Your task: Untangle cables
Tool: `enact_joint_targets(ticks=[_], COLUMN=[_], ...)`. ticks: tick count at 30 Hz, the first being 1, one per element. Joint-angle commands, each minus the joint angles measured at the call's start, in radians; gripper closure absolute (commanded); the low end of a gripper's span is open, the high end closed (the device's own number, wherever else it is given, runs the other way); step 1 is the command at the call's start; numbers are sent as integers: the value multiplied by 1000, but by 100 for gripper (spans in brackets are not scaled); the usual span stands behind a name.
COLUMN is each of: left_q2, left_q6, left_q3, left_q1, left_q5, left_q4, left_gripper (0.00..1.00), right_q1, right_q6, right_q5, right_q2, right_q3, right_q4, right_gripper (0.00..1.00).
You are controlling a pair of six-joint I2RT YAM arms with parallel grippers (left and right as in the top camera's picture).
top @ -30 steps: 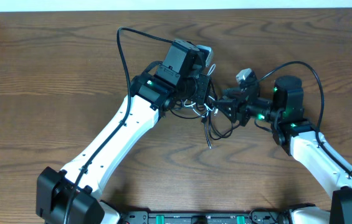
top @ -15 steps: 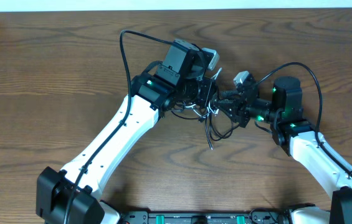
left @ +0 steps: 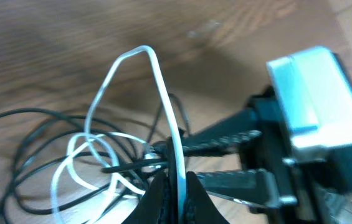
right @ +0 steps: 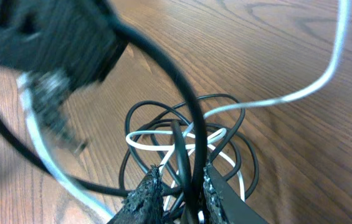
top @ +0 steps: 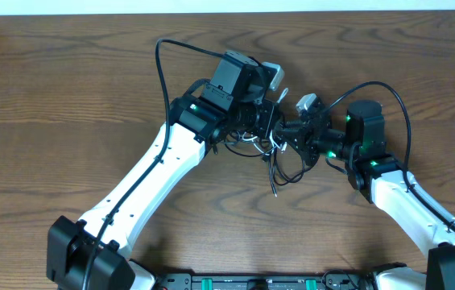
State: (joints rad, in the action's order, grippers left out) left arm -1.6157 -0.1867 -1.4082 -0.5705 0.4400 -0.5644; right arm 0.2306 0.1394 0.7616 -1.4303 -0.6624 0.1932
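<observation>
From overhead, the two arms meet over the middle of the brown wooden desk (top: 66,97); the left gripper (top: 266,129) and the right gripper (top: 290,135) point at each other, just beside one another; the cables (top: 283,165) hang and lie in a small tangle right under and between them, with one black end trailing toward the near edge; whether either pair of fingers is clenched cannot be told from up here.

In the left wrist view, the left gripper (left: 176,196) has its fingers clenched on the white cord (left: 163,93); that cord rises from the grip into a sharp bend, then drops into loose loops on the left; the black cord (left: 32,115) curls in wide rings through and around those white loops, low over the desk (left: 70,37); the right gripper (left: 225,162) reaches in from the right, its toothed fingers a little parted, their tips at the knot; a silver-grey housing (left: 316,96) sits on top of it.

In the right wrist view, the right gripper (right: 182,193) has a thick-looking strand of the black cord (right: 185,106) running between its fingers; these stand narrowly apart, one on each side, not visibly pinching; beyond them black and white loops lie crossed on the desk (right: 275,162); the white cord (right: 325,74) sweeps up and out at the top right.
</observation>
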Motion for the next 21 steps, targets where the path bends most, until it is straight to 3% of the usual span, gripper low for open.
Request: enact_joint_targets(ticks=[1, 8, 11, 12, 17, 21], left_q2=[3, 3, 3, 3, 3, 3], left_q6=[-23, -40, -48, -51, -55, -63], left_q3=[4, 4, 4, 4, 4, 4], left_q1=[3, 2, 2, 2, 2, 2], left_q5=[-122, -142, -138, -138, -137, -134], left_q4=[6, 6, 6, 5, 5, 5], left_gripper=[92, 92, 92, 92, 92, 92], right_q1=[3, 3, 3, 3, 3, 3], right_q6=[12, 16, 16, 16, 15, 15], right_q5=[-27, -37, -37, -37, -37, -37], right_q2=[3, 3, 3, 3, 3, 3], right_q3=[-9, -9, -9, -9, -9, -9], right_q4=[-14, -22, -21, -21, -21, -21], right_gripper=[80, 83, 91, 99, 97, 86])
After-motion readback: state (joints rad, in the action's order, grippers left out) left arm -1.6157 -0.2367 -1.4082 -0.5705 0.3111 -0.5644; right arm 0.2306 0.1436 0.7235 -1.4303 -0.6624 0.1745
